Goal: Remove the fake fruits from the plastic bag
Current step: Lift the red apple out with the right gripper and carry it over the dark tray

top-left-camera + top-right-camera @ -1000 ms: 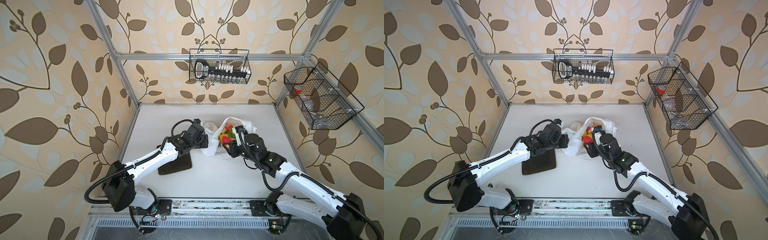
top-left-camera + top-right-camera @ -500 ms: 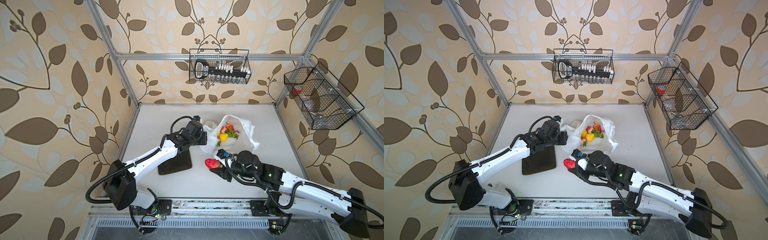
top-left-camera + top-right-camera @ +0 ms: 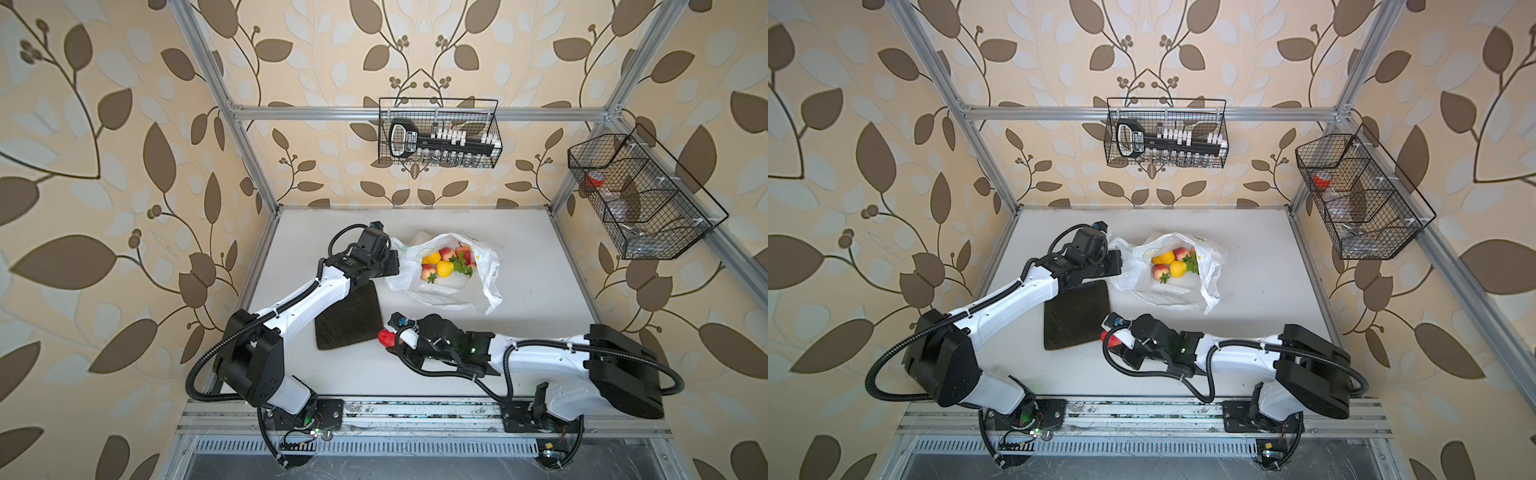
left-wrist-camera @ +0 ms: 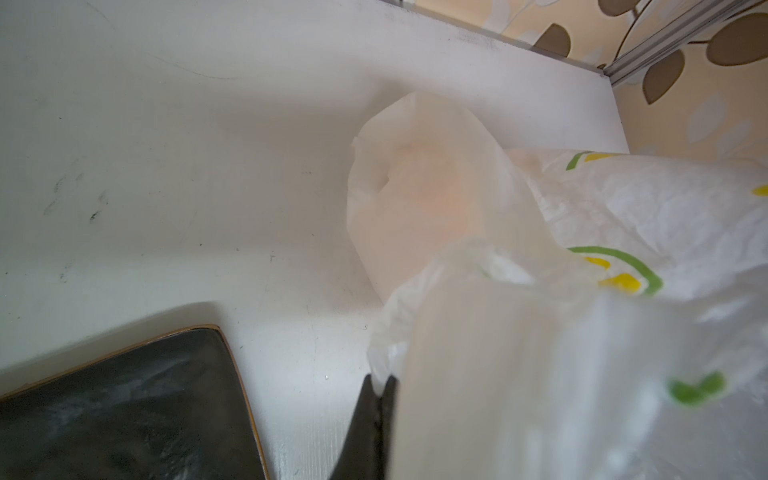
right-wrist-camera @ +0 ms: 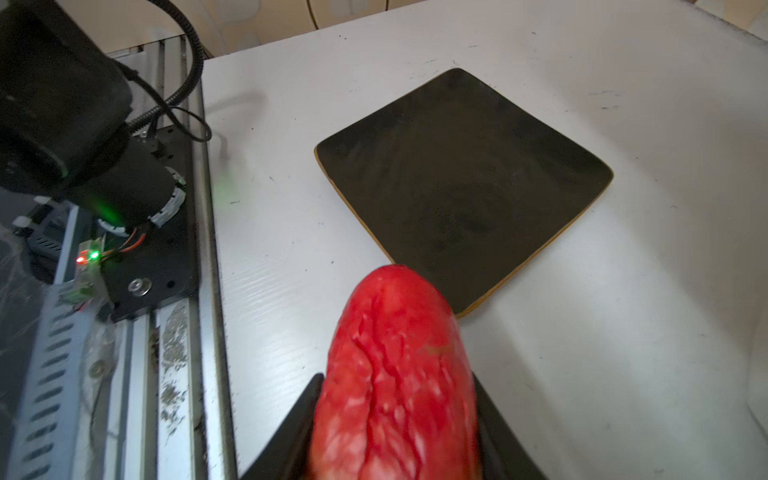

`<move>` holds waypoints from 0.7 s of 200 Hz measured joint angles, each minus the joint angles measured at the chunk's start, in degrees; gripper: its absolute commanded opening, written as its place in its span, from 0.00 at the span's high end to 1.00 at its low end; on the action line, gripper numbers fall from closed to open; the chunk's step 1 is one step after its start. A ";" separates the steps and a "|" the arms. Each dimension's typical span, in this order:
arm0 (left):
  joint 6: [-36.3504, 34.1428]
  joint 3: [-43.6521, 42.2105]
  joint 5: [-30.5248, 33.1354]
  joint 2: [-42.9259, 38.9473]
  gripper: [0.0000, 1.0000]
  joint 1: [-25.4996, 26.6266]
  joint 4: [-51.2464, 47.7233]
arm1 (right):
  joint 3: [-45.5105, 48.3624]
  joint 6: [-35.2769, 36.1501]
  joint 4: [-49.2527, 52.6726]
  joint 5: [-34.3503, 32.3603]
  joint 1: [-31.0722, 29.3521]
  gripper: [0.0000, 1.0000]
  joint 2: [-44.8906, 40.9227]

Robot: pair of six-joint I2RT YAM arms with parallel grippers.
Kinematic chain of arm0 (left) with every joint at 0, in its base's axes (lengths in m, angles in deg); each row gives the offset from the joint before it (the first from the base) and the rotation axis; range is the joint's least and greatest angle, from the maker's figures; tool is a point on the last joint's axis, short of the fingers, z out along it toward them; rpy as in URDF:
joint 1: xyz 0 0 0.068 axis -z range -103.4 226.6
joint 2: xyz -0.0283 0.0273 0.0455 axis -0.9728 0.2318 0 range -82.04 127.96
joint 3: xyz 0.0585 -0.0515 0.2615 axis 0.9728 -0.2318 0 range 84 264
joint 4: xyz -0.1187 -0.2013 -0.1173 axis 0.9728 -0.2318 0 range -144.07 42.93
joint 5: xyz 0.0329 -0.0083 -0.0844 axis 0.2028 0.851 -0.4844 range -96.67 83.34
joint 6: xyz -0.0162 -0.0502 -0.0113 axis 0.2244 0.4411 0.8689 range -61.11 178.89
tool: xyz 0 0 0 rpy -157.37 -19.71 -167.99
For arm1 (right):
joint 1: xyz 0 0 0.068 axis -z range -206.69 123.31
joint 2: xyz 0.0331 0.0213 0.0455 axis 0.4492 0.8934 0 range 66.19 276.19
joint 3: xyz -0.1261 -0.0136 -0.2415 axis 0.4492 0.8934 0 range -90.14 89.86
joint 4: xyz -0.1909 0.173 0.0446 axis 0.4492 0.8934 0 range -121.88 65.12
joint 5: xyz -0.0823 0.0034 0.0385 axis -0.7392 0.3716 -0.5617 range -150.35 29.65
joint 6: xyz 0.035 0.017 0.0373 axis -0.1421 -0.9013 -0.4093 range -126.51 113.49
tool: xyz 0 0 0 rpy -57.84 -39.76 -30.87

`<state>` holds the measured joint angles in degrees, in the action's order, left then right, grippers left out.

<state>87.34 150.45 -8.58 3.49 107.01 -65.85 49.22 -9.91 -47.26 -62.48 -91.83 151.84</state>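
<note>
Gripping a glossy red toy strawberry lengthwise, the right gripper points its tip at the dark square tray. The left gripper pinches the crinkly white plastic bag.

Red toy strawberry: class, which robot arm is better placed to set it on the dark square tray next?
Likely right. The right gripper holds the red toy strawberry beside the dark square tray; the left gripper is shut on the thin white lemon-print plastic bag.

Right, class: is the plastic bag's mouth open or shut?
Open. In both top views the plastic bag gapes upward with fake fruits visible inside; the left gripper pinches its edge.
</note>
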 measured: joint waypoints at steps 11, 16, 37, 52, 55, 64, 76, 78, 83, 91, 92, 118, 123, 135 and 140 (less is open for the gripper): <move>0.00 0.00 -0.42 0.00 0.98 -0.02 0.13 | -1.99 -0.22 -1.09 -1.16 0.00 0.72 2.71; 0.00 0.00 -0.61 0.00 0.98 -0.02 0.22 | -2.89 -0.33 -1.55 -1.57 0.00 0.73 3.87; 0.00 -0.02 -0.83 0.00 0.98 -0.02 0.57 | -6.40 -0.70 -2.95 -3.10 0.00 0.73 7.98; 0.00 -0.04 -1.07 -0.02 0.98 -0.02 0.61 | -8.48 -1.09 -3.45 -4.22 0.02 0.72 10.43; 0.00 -0.07 -1.09 -0.02 0.98 -0.02 0.61 | -8.85 -1.14 -3.54 -4.42 0.02 0.73 10.97; 0.00 -0.13 -1.14 -0.04 0.98 -0.02 0.57 | -9.90 -1.31 -3.72 -4.87 0.07 0.73 12.41; 0.00 -0.17 -1.18 -0.04 0.98 -0.02 0.57 | -11.19 -1.49 -3.76 -5.33 0.17 0.72 14.34; 0.00 -0.17 -1.20 -0.04 0.98 -0.02 0.57 | -11.41 -1.51 -3.76 -5.40 0.20 0.72 14.67; 0.00 -0.20 -1.22 -0.04 0.98 -0.02 0.59 | -12.02 -1.51 -3.76 -5.40 0.26 0.71 15.58; 0.00 -0.20 -1.25 -0.04 0.98 -0.02 0.57 | -13.11 -1.49 -3.74 -5.42 0.33 0.71 17.14; 0.00 -0.20 -1.27 -0.04 0.98 -0.02 0.59 | -13.20 -1.49 -3.76 -5.44 0.35 0.71 17.29; 0.00 -0.22 -1.36 -0.04 0.98 -0.02 0.52 | -16.37 -1.46 -3.74 -5.77 0.52 0.69 22.10; 0.00 -0.22 -1.36 -0.13 0.98 -0.02 0.52 | -16.85 -1.49 -3.76 -5.81 0.57 0.69 22.88; -0.02 -0.22 -1.40 -0.48 0.99 -0.02 0.20 | -17.97 -1.53 -3.76 -5.95 0.79 0.69 24.72; -0.02 -0.22 -1.42 -0.74 0.99 -0.02 0.04 | -18.27 -1.55 -3.76 -6.05 0.92 0.69 25.27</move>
<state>87.31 150.23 -10.00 2.75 106.99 -65.81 30.95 -11.46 -51.02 -68.54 -90.92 177.10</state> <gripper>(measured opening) 0.048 0.450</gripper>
